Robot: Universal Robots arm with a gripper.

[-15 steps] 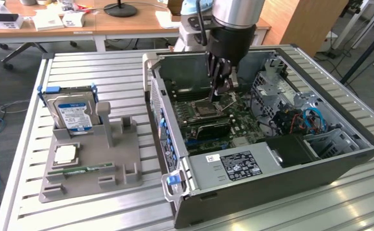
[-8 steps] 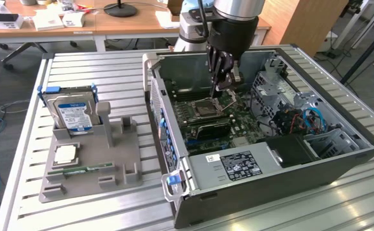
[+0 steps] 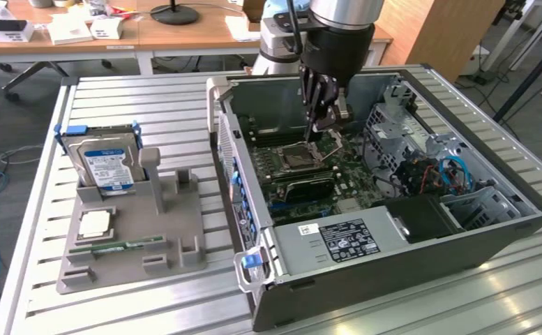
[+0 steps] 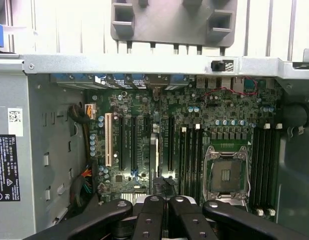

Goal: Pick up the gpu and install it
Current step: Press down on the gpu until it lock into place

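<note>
While I'm watching the exterior feed, I'm starting at the left of the frame: the gray fixture tray (image 3: 173, 230) is sitting there with the hard drive (image 3: 105, 162) standing upright in it and the memory stick (image 3: 117, 245) lying flat lower down. Neither is what I'm after.

Moving to the middle, the open computer case (image 3: 420, 265) is lying on its side and the gripper (image 3: 325, 118) is hanging inside it, just above the motherboard (image 3: 298, 174). Its jaws are pinched shut on nothing. On the wrist feed I'm seeing the closed fingertips with nothing between them, and the row of black expansion slots (image 4: 129, 145). Further right, the CPU socket (image 4: 225, 175) is sitting bare.

So I'm reckoning the gpu isn't in my grip right now. Seating it is going to call for the bottom edge lining up dead parallel with one slot and a straight push, no tilt, or it's jamming on the slot wall.
</note>
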